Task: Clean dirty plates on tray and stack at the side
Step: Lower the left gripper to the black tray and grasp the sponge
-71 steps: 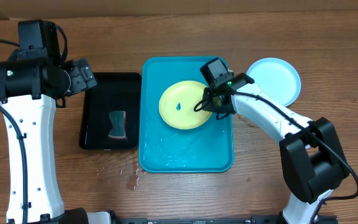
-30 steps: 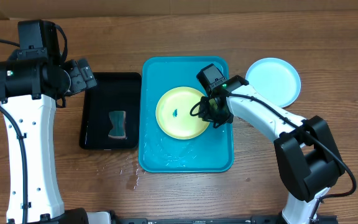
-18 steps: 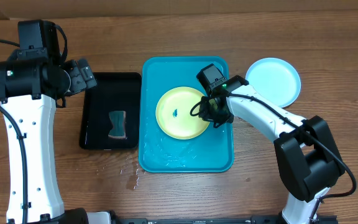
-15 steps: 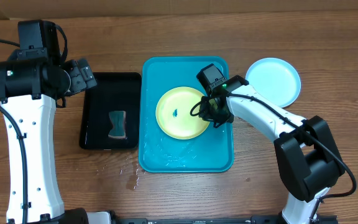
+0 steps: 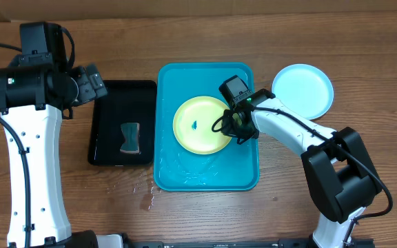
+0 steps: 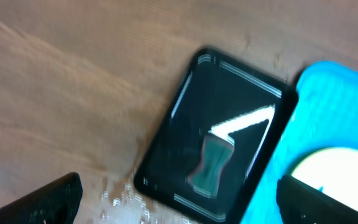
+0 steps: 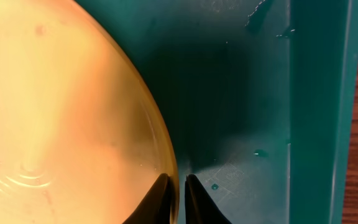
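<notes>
Right pincer [image 7: 176, 178] pinches yellow plate [image 7: 61, 112] rim — fingers [image 7: 157, 205] mostly cut off.

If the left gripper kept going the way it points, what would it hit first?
Most likely the sponge in the black tray, which its camera centres on; depth is unclear, so maybe the tray floor beside it.

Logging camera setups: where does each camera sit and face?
Overhead: above table, facing straight down; both arms show.
Left wrist: high, looking down at black tray and sponge; open jaws in bottom corners.
Right wrist: low inside blue tray, facing yellow plate, jaws pinching its rim.
Shared: all show blue tray and yellow plate.
</notes>
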### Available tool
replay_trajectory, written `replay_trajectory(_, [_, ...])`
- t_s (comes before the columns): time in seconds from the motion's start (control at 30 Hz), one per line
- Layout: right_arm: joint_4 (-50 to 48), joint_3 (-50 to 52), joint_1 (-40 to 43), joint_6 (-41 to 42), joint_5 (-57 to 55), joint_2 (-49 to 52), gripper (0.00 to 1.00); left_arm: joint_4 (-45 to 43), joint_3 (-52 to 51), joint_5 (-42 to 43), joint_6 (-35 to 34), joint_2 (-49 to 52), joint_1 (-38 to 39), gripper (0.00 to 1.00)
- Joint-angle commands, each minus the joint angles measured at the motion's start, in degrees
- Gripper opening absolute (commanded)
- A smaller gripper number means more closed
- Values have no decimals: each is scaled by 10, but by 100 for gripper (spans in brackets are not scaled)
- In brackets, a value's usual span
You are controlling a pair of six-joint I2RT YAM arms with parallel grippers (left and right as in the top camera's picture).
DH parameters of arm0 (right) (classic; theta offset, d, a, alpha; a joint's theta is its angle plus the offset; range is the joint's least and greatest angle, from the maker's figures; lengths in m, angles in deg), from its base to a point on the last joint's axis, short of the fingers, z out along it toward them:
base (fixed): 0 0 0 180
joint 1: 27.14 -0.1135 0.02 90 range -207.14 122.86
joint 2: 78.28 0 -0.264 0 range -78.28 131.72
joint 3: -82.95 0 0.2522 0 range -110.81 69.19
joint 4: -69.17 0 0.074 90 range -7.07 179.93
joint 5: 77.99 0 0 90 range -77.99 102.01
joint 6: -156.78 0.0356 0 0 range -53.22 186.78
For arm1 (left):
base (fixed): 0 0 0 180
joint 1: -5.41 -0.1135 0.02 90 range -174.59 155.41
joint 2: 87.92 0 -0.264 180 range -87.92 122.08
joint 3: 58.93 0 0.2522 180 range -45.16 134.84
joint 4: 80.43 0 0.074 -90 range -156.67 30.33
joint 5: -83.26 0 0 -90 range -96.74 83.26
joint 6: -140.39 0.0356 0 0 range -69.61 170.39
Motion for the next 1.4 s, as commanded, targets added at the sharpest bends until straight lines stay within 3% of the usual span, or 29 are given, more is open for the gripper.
replay_trajectory(0.0, [-3,3,-1,1,-7,2,10,-56,9,-41,12,0,0,100])
replay_trajectory(0.13, [-1,3,-1,1,-7,2,18,-73,9,-43,11,0,0,100])
replay_trajectory(0.37, [-3,-12,-1,1,-7,2,18,-79,9,-17,9,0,0,100])
replay_trajectory(0.6, [4,-16,-1,0,-10,2,18,-35,-1,157,16,6,1,100])
replay_trajectory(0.83, [3,-15,-1,0,-10,2,4,-38,-102,169,26,18,28,99])
replay_trajectory(1.1, [3,-14,-1,0,-10,2,4,-113,-229,167,44,53,61,84])
replay_trajectory(1.37, [-1,-10,-1,1,-11,2,4,-135,-240,167,68,114,86,73])
